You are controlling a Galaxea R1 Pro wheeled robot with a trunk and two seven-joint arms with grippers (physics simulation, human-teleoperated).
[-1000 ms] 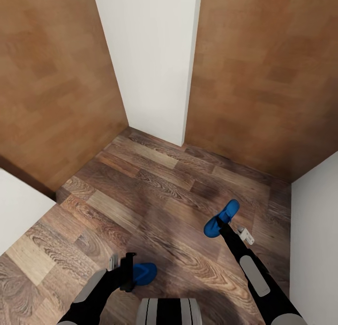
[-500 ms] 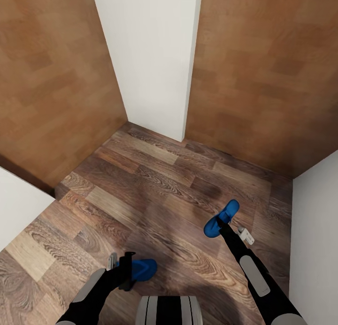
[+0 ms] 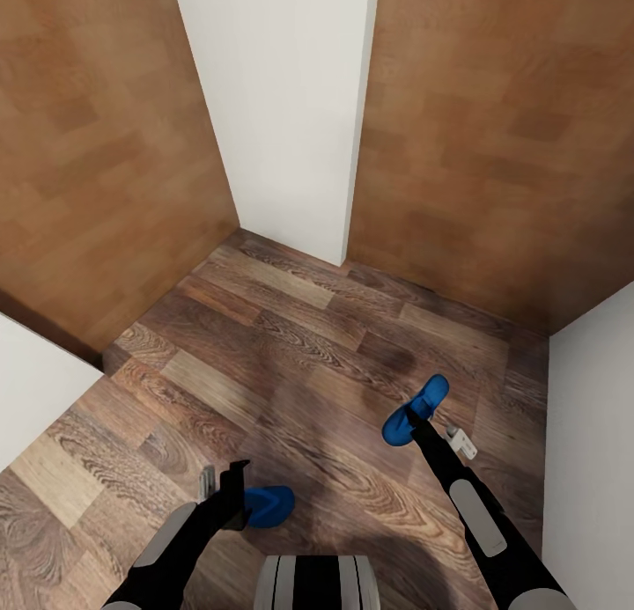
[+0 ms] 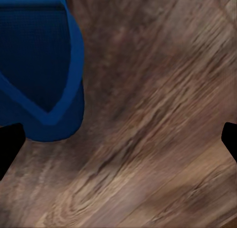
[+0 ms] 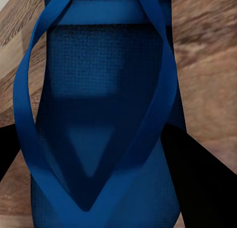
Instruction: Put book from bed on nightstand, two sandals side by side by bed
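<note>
One bright blue sandal lies flat on the wood floor just in front of my left gripper. That gripper is open: in the left wrist view its dark fingertips stand far apart, and the sandal sits off to one side of the gap. My right gripper is shut on the second sandal and holds it above the floor. In the right wrist view this sandal and its blue straps lie between the dark fingers. The book and the nightstand are out of view.
Brown wooden panels and a white wall pillar close the corner ahead. An off-white slab, likely the bed's mattress, juts in at the left. A white wall stands close on the right. Wood-plank floor spreads between them.
My left gripper has stayed open and shifted a little forward and left beside the sandal, which still rests on the floor. The right arm and its sandal have stayed still.
</note>
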